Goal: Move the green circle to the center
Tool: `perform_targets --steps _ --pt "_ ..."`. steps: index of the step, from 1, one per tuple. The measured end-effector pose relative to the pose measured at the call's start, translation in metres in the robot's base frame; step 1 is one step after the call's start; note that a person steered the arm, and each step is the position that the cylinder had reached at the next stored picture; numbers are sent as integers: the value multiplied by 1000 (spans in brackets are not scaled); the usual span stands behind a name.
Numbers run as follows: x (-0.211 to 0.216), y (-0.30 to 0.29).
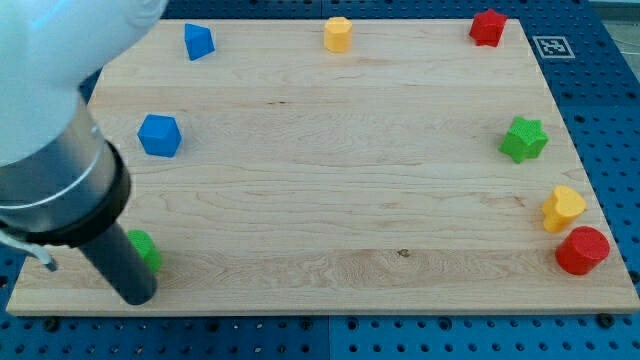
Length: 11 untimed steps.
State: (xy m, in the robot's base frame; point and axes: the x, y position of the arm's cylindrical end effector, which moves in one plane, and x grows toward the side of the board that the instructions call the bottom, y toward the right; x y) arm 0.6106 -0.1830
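The green circle (146, 249) lies near the view's bottom left corner of the wooden board (330, 170), partly hidden behind my rod. My tip (136, 296) rests on the board just below and slightly left of the green circle, touching or almost touching it. The arm's white and grey body fills the view's upper left.
A blue cube (159, 135) and a blue wedge-like block (198, 41) are at the left. A yellow hexagon (338, 34) and a red block (487, 27) are at the top. A green star (524, 139), a yellow heart (562, 208) and a red circle (582, 250) are at the right.
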Motion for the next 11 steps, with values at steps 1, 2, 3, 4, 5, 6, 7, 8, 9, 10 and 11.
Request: perform_targets --steps 1,2,3,4,5,6,7,8,9,10,11 --pt "-20 -18" --pt "-54 -1" --pt "-55 3" --pt "-56 -25" --pt "-75 -42" --pt "-80 -42" --pt "-86 -28" --pt "-86 -8" --pt "-86 15" --pt "-86 46" --pt "-86 69"
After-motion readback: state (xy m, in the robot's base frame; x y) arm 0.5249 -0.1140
